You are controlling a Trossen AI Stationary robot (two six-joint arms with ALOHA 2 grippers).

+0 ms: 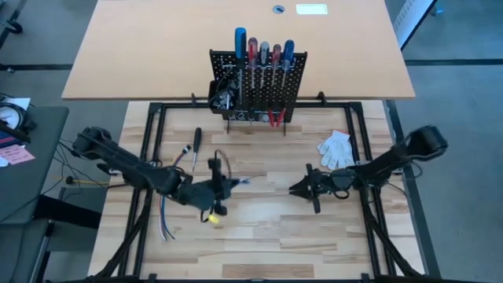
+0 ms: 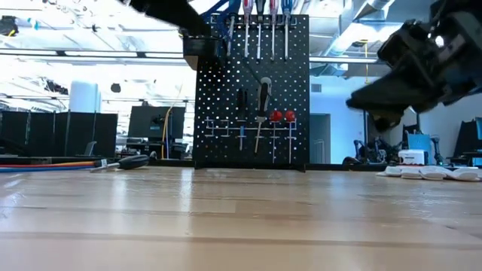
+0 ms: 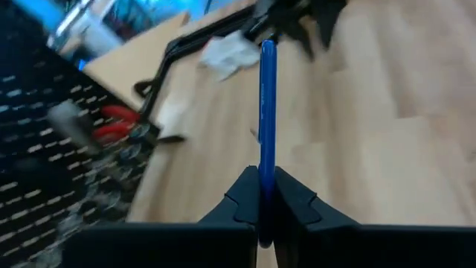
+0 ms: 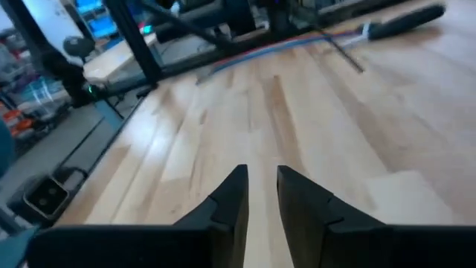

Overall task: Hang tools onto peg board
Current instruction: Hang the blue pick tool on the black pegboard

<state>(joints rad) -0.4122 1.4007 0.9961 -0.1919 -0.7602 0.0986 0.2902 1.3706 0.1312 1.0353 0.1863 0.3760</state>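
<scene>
Currently I hold the left hand (image 3: 259,205) clamped on a blue-handled tool (image 3: 267,112), in front of the peg board (image 1: 259,82) and clear of the surface (image 1: 267,228). My right hand (image 4: 260,193) sits in front of the board toward its glove side, fingers slightly parted with nothing between them. On the peg board I see screwdrivers (image 1: 263,51) racked along the top rail and red-handled pliers (image 1: 275,118) low down. One black-handled screwdriver (image 1: 196,141) lies on the surface beside loose cables (image 1: 167,220); a white glove (image 1: 336,149) lies beside the board.

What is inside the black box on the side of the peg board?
The bin on the peg board holds a tangle of small shiny metal bits. Anything underneath them is hidden.
</scene>
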